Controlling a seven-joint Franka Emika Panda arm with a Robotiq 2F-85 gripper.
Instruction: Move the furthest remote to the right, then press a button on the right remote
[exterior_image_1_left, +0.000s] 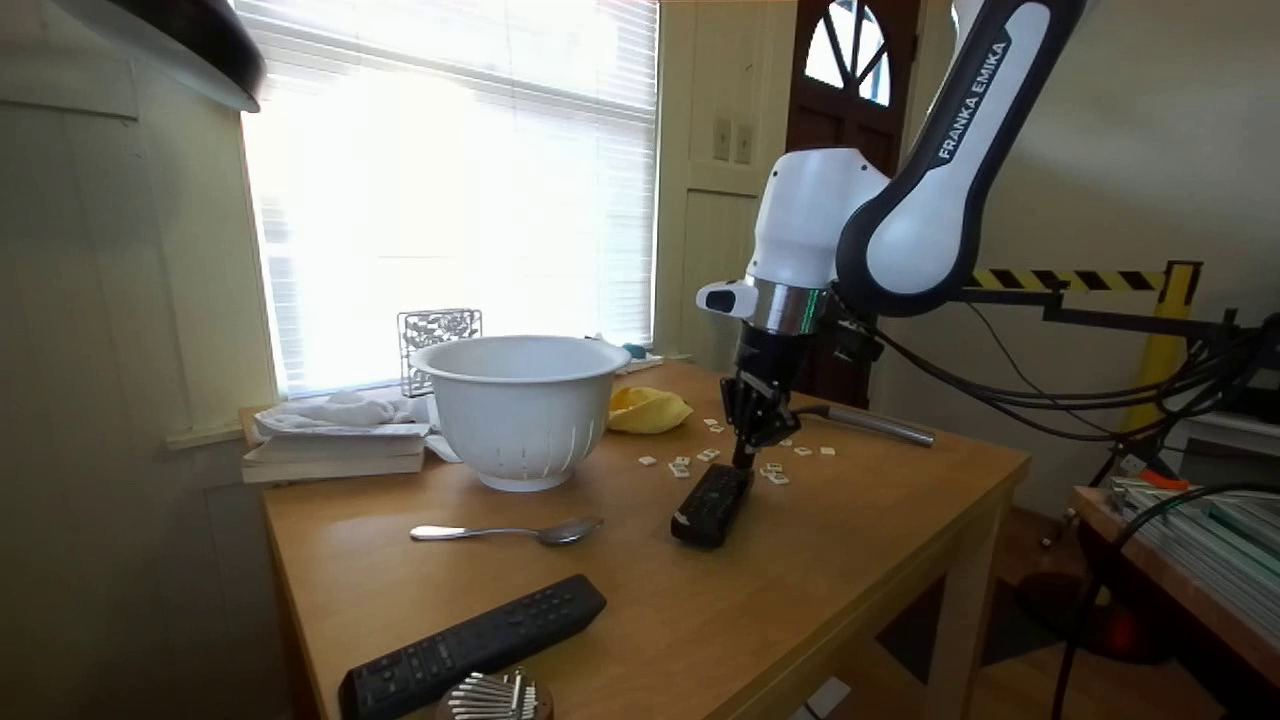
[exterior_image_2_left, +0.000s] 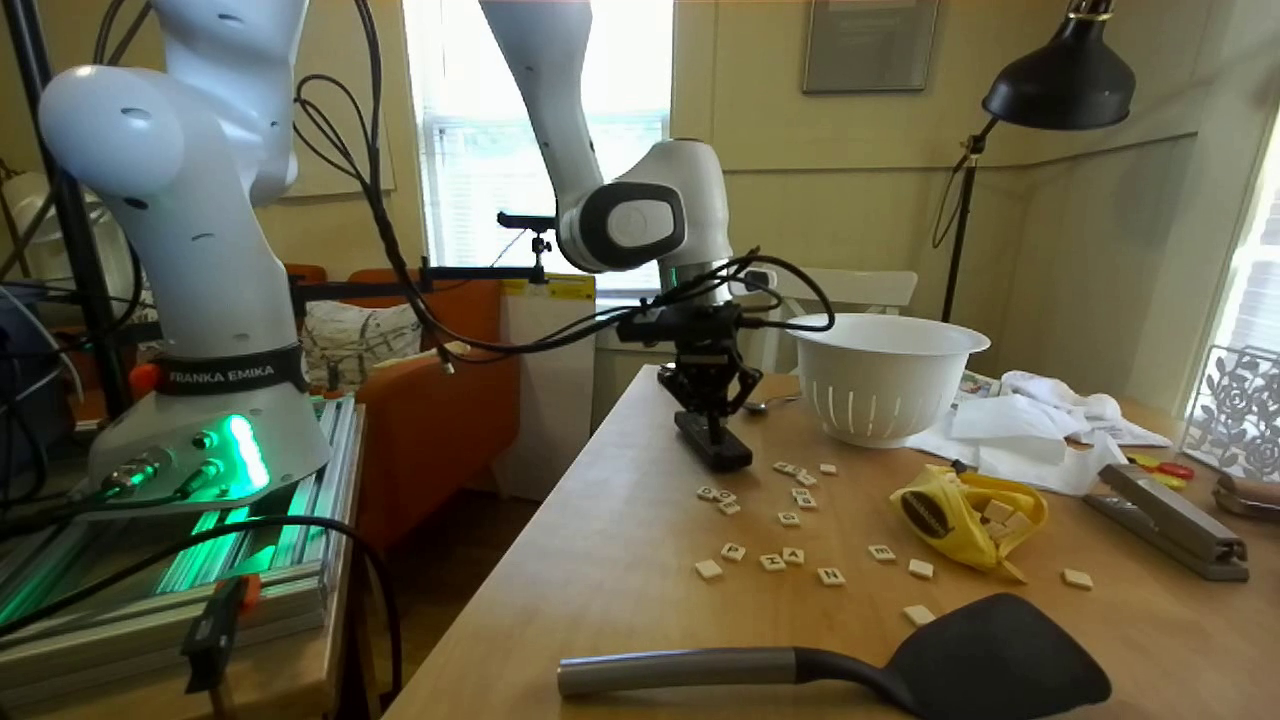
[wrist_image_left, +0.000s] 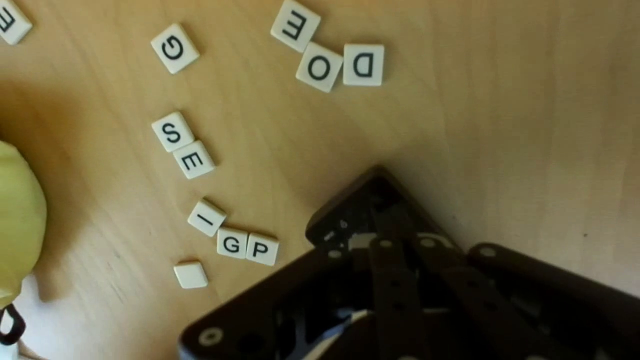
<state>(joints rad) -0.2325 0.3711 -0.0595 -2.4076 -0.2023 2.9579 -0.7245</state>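
- the short remote (exterior_image_1_left: 711, 508) lies flat on the wooden table (exterior_image_1_left: 800, 560), beneath the gripper (exterior_image_1_left: 743, 461), near the scattered letter tiles (wrist_image_left: 232, 243) and well apart from the longer remote (exterior_image_1_left: 470, 645).
- the gripper's fingers are pressed together with nothing pinched between them; their tips point down at the short remote's top face and seem to touch it, nearer the end that faces the tiles.
- by its look the short remote should be light, a stiff plastic shell that won't give under a fingertip; it likely bears a firm press well, only the buttons sinking a little.
- its smooth body on bare wood may skid or pivot if pushed at a slant or near one end, so straight down seems the safest way to press.
- for shifting or lifting, the best hold is probably at mid-length, one finger on each long side, closing across the narrow width.
- in an exterior view the short remote (exterior_image_2_left: 730, 457) slants from upper left to lower right, its lower end toward the tiles; in the wrist view its long axis runs from upper left down to the right, under the gripper.
- which end sends the signal can't be told; a few pale marks show near the tile-side end, the rest being hidden.
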